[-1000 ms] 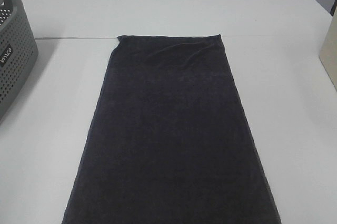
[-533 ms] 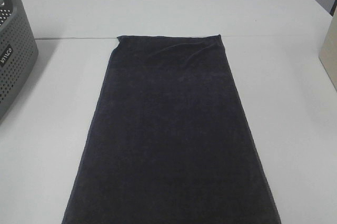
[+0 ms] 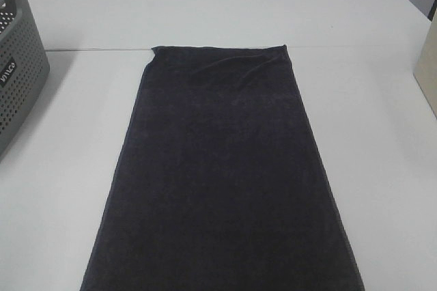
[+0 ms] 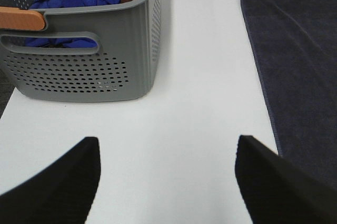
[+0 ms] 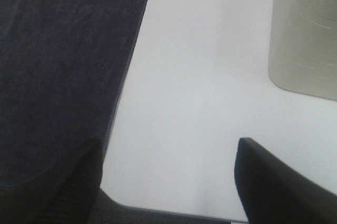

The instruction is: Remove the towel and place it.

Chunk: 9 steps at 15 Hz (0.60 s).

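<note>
Nothing is done yet: the towel (image 3: 222,175) lies flat on the table (image 3: 382,168), untouched, well away from both grippers' part-open, empty jaws, left gripper (image 4: 167,182) and right gripper (image 5: 168,182).

towel (image 3: 222,175) flat mid-table (image 3: 382,168), basket (image 3: 17,65) at left edge, box (image 3: 428,65) at right
</note>
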Each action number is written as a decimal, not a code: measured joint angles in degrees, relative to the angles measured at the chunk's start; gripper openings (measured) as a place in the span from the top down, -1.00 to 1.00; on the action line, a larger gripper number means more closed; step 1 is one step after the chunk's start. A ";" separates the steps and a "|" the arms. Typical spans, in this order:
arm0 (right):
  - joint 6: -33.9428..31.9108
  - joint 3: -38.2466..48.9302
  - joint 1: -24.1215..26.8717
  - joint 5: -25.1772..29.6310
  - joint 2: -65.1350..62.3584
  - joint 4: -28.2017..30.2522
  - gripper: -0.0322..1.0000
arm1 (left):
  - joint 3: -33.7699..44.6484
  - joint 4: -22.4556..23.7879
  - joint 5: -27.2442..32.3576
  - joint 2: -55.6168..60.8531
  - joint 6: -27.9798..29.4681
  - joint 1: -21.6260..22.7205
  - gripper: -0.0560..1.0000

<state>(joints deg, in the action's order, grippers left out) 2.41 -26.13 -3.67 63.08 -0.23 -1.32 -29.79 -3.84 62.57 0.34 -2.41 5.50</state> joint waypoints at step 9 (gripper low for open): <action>-0.06 0.00 0.00 0.00 0.00 -0.74 -0.84 | 0.00 2.52 0.00 0.00 0.92 0.00 -0.98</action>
<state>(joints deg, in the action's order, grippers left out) 2.35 -26.13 -3.67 63.08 -0.23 -2.06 -29.79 -1.32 62.57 0.34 -1.49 5.50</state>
